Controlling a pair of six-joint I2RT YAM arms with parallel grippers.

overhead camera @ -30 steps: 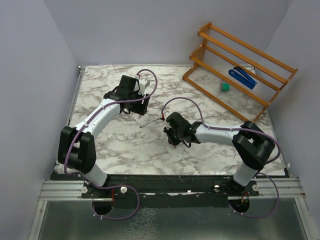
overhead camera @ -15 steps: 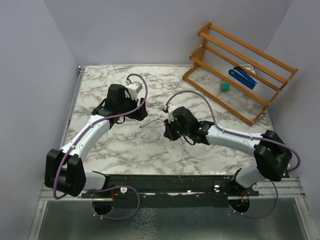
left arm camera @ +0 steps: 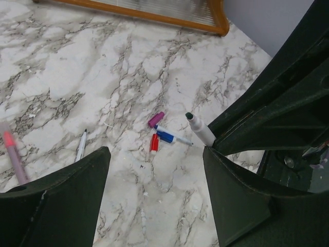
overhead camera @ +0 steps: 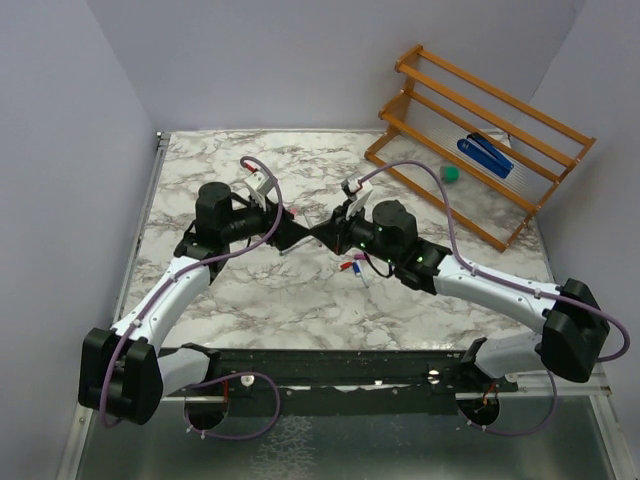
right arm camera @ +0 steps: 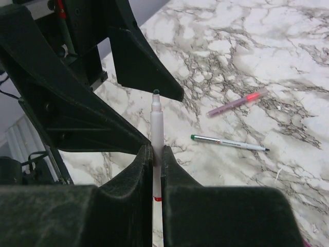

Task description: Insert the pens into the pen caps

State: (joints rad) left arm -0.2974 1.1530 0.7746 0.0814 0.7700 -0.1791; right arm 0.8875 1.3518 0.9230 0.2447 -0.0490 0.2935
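Nearest me on the marble-patterned table (overhead camera: 240,300) lie a short red tube cap (left arm camera: 154,143) and a magenta tube cap (left arm camera: 156,119), beside a thin blue-ended pen (left arm camera: 165,136). Behind them the right claw (right arm camera: 157,149) pinches a slim white pen with a dark tip (right arm camera: 157,121), aiming it into the gap of the left claw (left arm camera: 155,154), whose fingers stand wide and empty. I reckon the left should fetch a loose cap, hold its mouth square to that tip and let the right push straight and slowly; farther off a pink pen (right arm camera: 237,102) and a green-tipped pen (right arm camera: 229,142) wait.
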